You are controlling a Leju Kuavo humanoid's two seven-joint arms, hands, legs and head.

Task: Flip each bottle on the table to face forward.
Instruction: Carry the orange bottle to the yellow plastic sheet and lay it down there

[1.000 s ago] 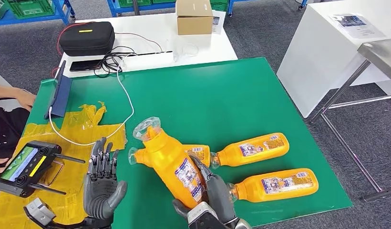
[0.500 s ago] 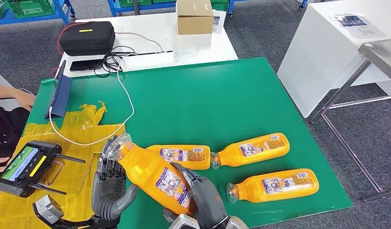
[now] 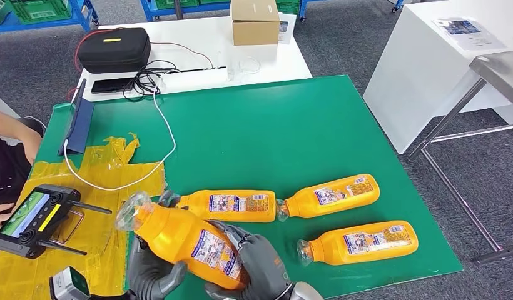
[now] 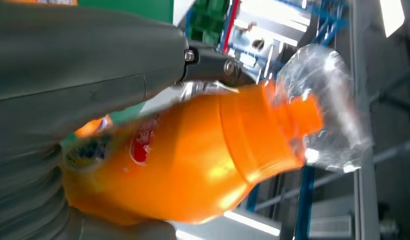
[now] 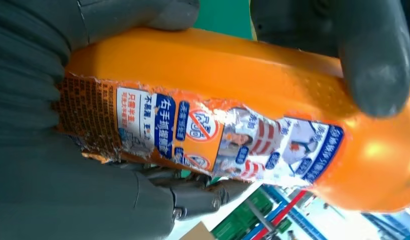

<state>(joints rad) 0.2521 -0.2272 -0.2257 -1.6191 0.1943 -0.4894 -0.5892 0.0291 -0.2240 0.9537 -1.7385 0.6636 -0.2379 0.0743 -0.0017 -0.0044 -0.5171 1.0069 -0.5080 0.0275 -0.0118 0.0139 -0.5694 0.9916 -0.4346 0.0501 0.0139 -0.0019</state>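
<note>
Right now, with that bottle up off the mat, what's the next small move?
Probably close the left robot hand on the held bottle: the right robot hand grips its base, the left sits just beneath, ready to take it for turning.

The right robot hand [image 3: 257, 265] is dark grey and matte with thick, rounded fingers [image 5: 375, 60], a silver screw and bare metal linkage at a knuckle, and a silver wrist block at 6 o'clock, while the left robot hand [image 3: 155, 278] shares the same grey shell and ribbed cover.
</note>
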